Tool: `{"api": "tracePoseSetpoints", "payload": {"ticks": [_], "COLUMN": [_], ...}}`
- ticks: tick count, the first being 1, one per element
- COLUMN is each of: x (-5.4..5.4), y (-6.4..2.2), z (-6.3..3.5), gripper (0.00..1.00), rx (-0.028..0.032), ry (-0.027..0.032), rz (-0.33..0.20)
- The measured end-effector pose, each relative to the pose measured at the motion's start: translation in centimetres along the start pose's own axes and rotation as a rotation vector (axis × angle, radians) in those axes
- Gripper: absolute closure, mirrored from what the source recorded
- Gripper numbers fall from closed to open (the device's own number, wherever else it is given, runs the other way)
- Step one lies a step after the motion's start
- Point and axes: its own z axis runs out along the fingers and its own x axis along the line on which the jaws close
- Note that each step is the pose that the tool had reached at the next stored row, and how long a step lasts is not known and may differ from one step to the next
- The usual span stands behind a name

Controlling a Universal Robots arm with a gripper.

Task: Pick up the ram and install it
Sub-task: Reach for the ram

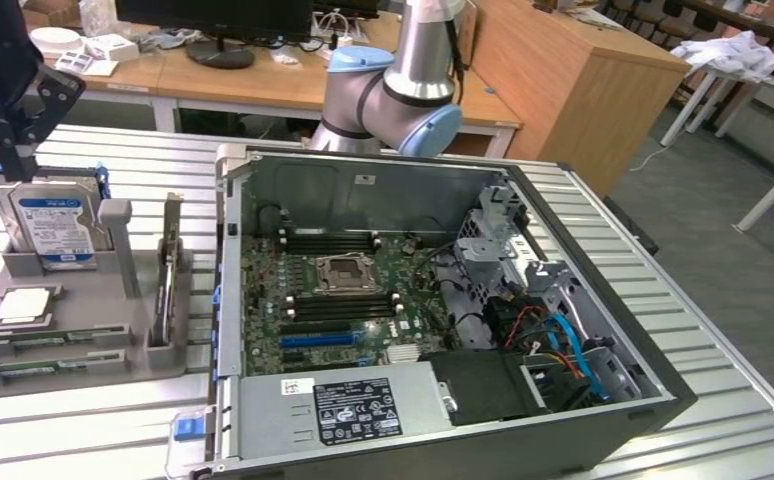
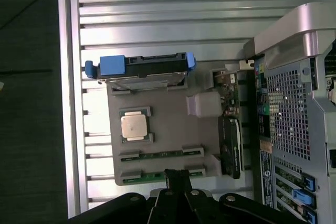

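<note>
Two ram sticks stand on edge in grooves of a grey holder tray (image 2: 173, 124), one (image 2: 160, 154) beside the other (image 2: 157, 174); they are thin green strips. In the exterior view the ram (image 1: 54, 344) sits at the near end of that tray (image 1: 94, 312), at the exterior view's left. My gripper (image 1: 14, 165) hangs well above the tray, over the hard drive end. In the wrist view its black fingertips (image 2: 176, 174) are pressed together, empty, lined up over the nearer ram stick.
On the tray stand a silver hard drive (image 1: 51, 225) in a blue bracket, a CPU (image 1: 27, 305) and a long board on edge (image 1: 167, 280). The open computer case (image 1: 654, 400) lies beside it, with black memory slots (image 1: 334, 241) on the motherboard. The table is slatted metal.
</note>
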Motion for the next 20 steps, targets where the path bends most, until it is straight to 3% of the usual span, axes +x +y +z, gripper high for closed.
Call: {"api": "tracePoseSetpoints", "payload": {"ticks": [20], "x": [-0.05], "y": [-0.6], "z": [-0.02], "gripper": [0.9], "rx": [0.0], "ry": [0.0], "rz": [0.0]}}
